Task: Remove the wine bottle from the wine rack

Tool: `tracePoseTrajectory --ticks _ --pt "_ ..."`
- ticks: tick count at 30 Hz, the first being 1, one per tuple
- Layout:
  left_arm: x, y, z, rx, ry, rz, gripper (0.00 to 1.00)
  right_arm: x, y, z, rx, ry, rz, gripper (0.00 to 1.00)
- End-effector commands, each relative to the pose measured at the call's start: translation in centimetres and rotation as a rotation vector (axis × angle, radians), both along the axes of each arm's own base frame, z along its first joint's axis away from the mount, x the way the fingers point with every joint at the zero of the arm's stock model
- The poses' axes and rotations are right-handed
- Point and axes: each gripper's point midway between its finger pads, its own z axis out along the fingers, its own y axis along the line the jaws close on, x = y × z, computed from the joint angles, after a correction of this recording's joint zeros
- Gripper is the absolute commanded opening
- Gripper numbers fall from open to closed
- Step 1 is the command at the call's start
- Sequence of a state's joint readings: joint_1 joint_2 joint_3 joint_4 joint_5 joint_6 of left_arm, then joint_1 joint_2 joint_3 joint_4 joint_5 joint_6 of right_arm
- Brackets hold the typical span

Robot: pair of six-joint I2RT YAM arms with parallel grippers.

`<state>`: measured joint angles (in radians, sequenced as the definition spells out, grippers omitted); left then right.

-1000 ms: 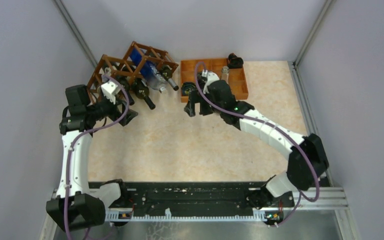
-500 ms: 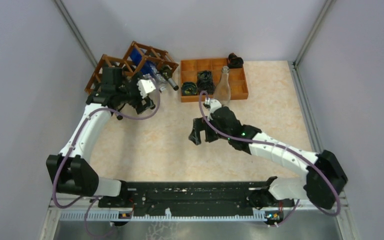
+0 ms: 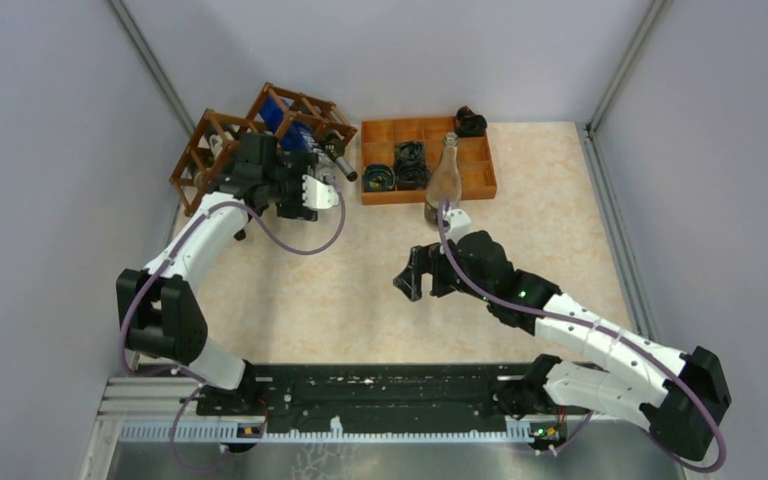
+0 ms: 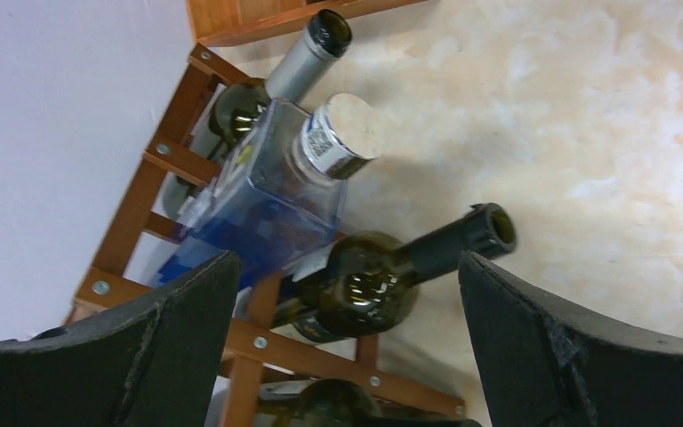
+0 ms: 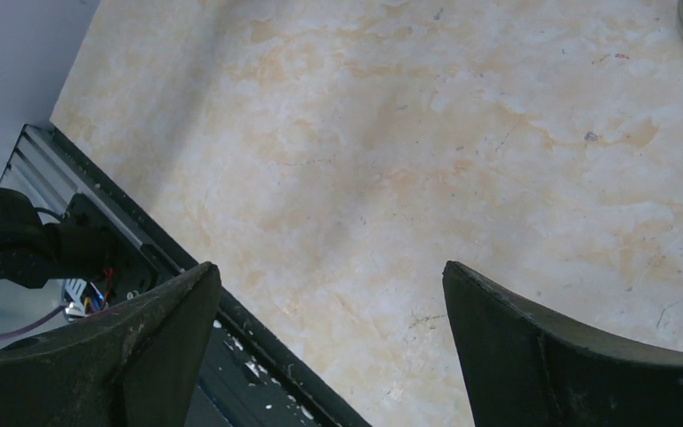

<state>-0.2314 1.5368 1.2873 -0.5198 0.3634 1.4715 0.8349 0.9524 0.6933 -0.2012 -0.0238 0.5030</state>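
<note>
Grey walls close round a marbled beige desk [image 3: 360, 300]. At its far left corner the wine rack [image 3: 208, 135] — a reddish-brown lattice — sits angled near the wall, loaded with bottles. In the left wrist view a dark green wine bottle [image 4: 382, 276] lies in a lower cell, its neck sticking out over the desk and its mouth uncapped. Above it rests a squarish clear bottle [image 4: 267, 196] with a blue tint and a silver cap, and beyond that a third bottle [image 4: 307, 58] with a grey-sleeved neck. The left hand [image 4: 347, 267] hangs just before these necks, fingers spread wide to either side of the green bottle, gripping nothing. Right of the rack lies an orange tray [image 3: 488, 180] holding small dark items; a clear bottle [image 3: 444, 180] stands upright at its near edge. The right hand [image 3: 415, 280] hangs well apart over bare desk — spread and empty.
</note>
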Motion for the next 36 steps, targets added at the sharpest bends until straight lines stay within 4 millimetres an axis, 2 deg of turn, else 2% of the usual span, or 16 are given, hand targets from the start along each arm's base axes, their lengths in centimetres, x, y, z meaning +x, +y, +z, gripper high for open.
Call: tracePoseTrajectory --ticks 1,5,16,20,24,33,36 --pt "3.0 -0.8 2.1 0.082 -0.171 -0.051 0.98 0.0 0.1 1.3 0.037 -0.028 -0.014 0.94" --pt "3.8 -1.8 2.5 0.081 -0.216 -0.08 0.98 -0.1 -0.1 1.3 0.034 -0.025 -0.015 0.94" --pt "5.7 -0.1 -0.8 0.335 -0.201 -0.15 0.98 0.5 -0.5 1.9 0.01 -0.045 -0.041 0.94" --pt "7.0 -0.5 -0.9 0.341 -0.231 -0.151 0.98 0.5 -0.9 2.2 0.013 -0.051 -0.056 0.94" --pt "7.4 -1.1 -1.3 0.329 -0.244 -0.154 0.97 0.4 -1.3 2.4 0.009 -0.055 -0.066 0.94" --pt "9.1 0.0 -4.2 0.407 -0.26 -0.106 0.92 0.1 -2.7 3.2 0.007 -0.072 -0.107 0.94" --pt "9.9 0.0 -4.4 0.415 -0.283 -0.091 0.86 0.0 -3.2 3.5 0.006 -0.076 -0.119 0.94"
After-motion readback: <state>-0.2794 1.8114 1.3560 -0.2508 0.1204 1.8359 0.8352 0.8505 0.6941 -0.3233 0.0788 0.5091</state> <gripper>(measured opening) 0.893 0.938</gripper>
